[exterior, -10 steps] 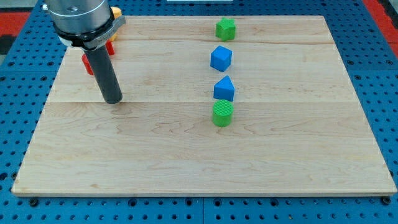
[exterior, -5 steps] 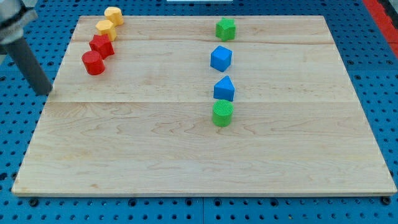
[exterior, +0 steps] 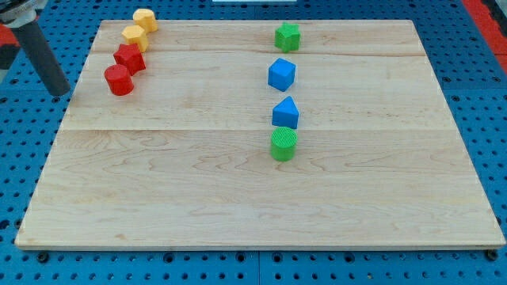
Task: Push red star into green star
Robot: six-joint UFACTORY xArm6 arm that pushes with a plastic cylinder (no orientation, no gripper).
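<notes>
The red star [exterior: 129,58] lies near the view's top left corner of the wooden board [exterior: 198,182]. The green star [exterior: 287,36] lies near the board's top edge, right of centre. My tip [exterior: 58,93] is off the board's left edge, left of and slightly below the red star, and apart from every block. A red cylinder [exterior: 119,80] sits between my tip and the red star, touching the star's lower left.
Two yellow blocks [exterior: 135,35] [exterior: 145,20] lie in a diagonal row above the red star. A blue cube-like block [exterior: 281,74], a blue triangular block [exterior: 286,113] and a green cylinder [exterior: 283,145] line up below the green star.
My tip moved left from the board's left part to beyond its left edge, then slightly up. The red and yellow blocks came into full view. No block moved.
</notes>
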